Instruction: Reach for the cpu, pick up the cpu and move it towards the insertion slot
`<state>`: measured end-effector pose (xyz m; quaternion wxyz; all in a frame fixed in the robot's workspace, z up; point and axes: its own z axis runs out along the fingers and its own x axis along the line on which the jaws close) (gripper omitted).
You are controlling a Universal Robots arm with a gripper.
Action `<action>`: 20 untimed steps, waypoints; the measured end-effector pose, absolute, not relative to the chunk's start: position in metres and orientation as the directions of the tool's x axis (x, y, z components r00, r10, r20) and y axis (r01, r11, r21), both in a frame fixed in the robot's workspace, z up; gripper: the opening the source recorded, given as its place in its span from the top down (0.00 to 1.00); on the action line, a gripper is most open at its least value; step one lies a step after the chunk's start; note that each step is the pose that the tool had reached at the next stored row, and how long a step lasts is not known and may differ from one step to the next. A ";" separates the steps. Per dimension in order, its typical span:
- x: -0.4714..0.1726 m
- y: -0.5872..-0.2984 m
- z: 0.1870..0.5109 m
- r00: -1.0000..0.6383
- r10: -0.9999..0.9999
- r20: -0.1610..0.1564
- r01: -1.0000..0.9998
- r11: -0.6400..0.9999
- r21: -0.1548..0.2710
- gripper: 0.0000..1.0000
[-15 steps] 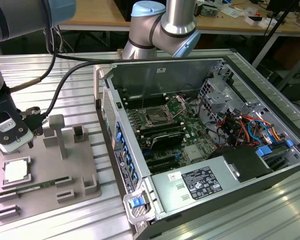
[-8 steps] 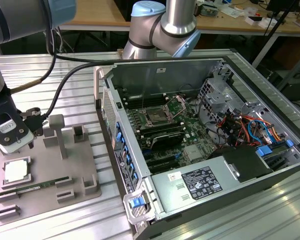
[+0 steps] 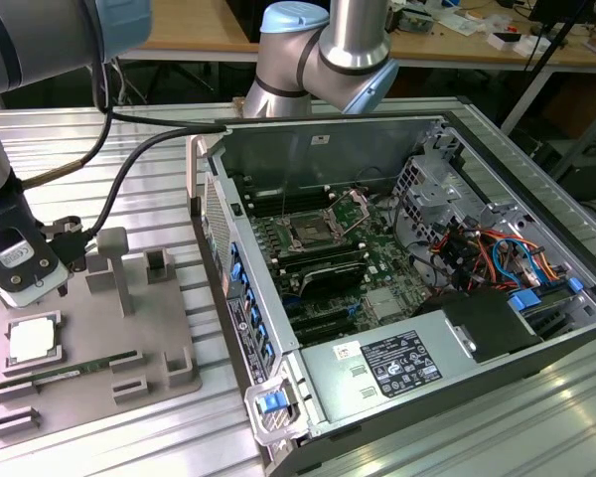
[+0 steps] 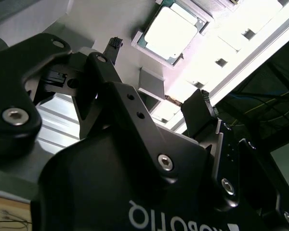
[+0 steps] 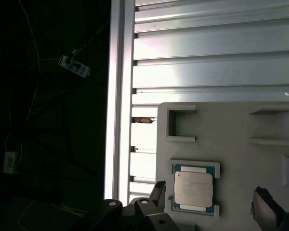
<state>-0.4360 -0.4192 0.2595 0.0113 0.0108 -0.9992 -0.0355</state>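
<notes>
The cpu (image 3: 31,339), a flat silvery square chip, lies in a raised frame on the grey fixture plate (image 3: 154,333) at the exterior view's left. My gripper (image 3: 24,286) hangs just above and behind it. Both wrist views show the cpu (image 4: 176,30) (image 5: 193,187) under the open gripper (image 4: 156,74) (image 5: 209,197), whose dark fingertips (image 5: 159,190) stand apart with nothing held. The insertion slot (image 3: 307,234) is a metal-framed socket on the motherboard inside the open computer case, well off to the exterior view's right.
A green memory stick (image 3: 65,376) lies on the plate in front of the cpu, among grey holder blocks (image 3: 114,263). The case wall (image 3: 233,298) stands between plate and motherboard. Cables (image 3: 129,169) trail from the arm. The ribbed aluminium table (image 5: 212,57) ends beside the plate.
</notes>
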 end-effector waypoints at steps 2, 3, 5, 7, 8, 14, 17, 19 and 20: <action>-0.436 -0.419 0.257 -1.000 -0.023 0.022 -0.021 0.997 0.075 0.22; -0.436 -0.419 0.256 -1.000 -0.023 0.022 -0.021 0.997 0.077 0.22; -0.436 -0.419 0.252 -1.000 -0.023 0.022 -0.021 0.996 0.084 0.22; -0.436 -0.420 0.250 -1.000 -0.023 0.022 -0.021 0.996 0.088 0.22; -0.436 -0.419 0.249 -1.000 -0.023 0.022 -0.021 0.996 0.088 0.22; -0.436 -0.419 0.248 -0.999 -0.023 0.022 -0.021 0.996 0.090 0.22; -0.436 -0.419 0.247 -0.999 -0.023 0.022 -0.021 0.996 0.090 0.22; -0.436 -0.419 0.247 -0.999 -0.023 0.022 -0.021 0.996 0.092 0.22; -0.436 -0.419 0.247 -0.999 -0.023 0.022 -0.021 0.996 0.092 0.22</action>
